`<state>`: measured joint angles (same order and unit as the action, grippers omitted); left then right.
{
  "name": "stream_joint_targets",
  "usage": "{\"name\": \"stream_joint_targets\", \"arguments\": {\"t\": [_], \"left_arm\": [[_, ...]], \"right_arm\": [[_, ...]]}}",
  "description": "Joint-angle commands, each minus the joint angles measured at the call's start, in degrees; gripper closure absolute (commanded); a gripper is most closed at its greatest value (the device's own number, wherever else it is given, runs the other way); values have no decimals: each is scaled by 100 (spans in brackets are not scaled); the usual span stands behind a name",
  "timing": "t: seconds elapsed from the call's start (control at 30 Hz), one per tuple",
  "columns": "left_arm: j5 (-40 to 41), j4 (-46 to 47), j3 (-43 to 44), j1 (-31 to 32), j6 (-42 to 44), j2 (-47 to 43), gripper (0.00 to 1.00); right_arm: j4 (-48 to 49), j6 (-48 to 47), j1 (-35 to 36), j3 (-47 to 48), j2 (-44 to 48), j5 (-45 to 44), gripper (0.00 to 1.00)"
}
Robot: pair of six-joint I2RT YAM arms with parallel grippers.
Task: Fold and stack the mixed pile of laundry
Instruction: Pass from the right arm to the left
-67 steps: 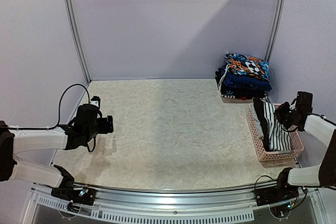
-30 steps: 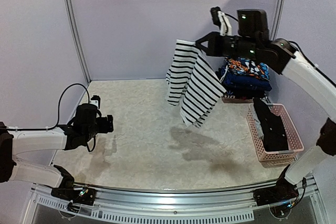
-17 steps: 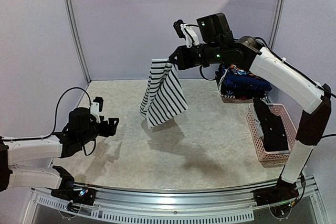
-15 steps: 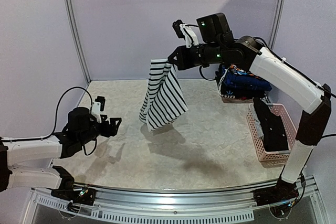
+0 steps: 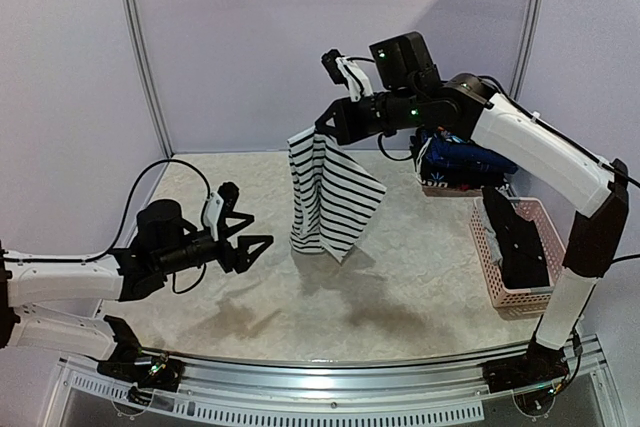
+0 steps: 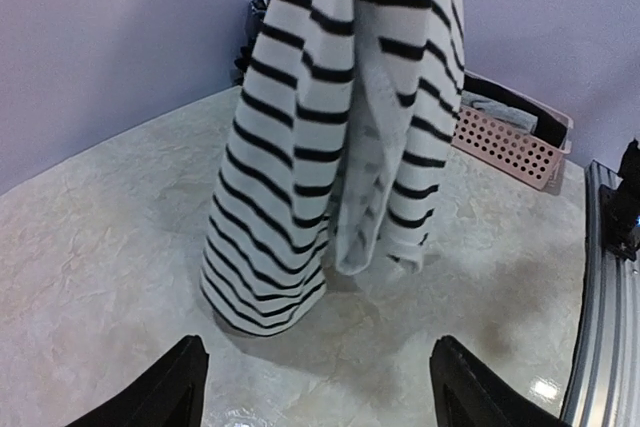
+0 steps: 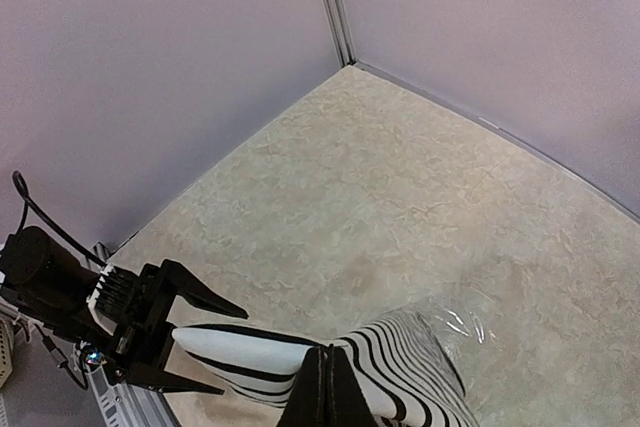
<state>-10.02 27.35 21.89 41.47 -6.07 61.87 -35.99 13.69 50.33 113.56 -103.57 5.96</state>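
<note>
Striped garment [image 5: 325, 202]: hangs full length beneath the right gripper [image 5: 325, 127], pinched shut at its top edge, held high presumably so it unfurls for folding; left gripper [image 6: 315, 367], jaws spread wide and empty, faces the lower hem just ahead, likely to catch a corner.

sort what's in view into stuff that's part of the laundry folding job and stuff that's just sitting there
Part of the job:
- striped garment, hanging from the shut right gripper
- black garment, lying in the basket
- left gripper, open, facing the striped garment

Just there:
- pink basket
- folded patterned stack, back right corner
- table
</note>
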Motion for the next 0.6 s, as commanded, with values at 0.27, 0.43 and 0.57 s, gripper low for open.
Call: {"name": "stream_joint_targets", "arguments": {"t": [0.27,0.43,0.57], "left_arm": [[513,589,767,154,219,959,29],[-18,481,910,340,373,1110,40],[-289,449,807,554,518,1073,42]], "right_arm": [[153,-280,18,-473,339,685,100],[198,-248,20,-519,355,659,100],[193,-210,13,-514,331,586,100]]}}
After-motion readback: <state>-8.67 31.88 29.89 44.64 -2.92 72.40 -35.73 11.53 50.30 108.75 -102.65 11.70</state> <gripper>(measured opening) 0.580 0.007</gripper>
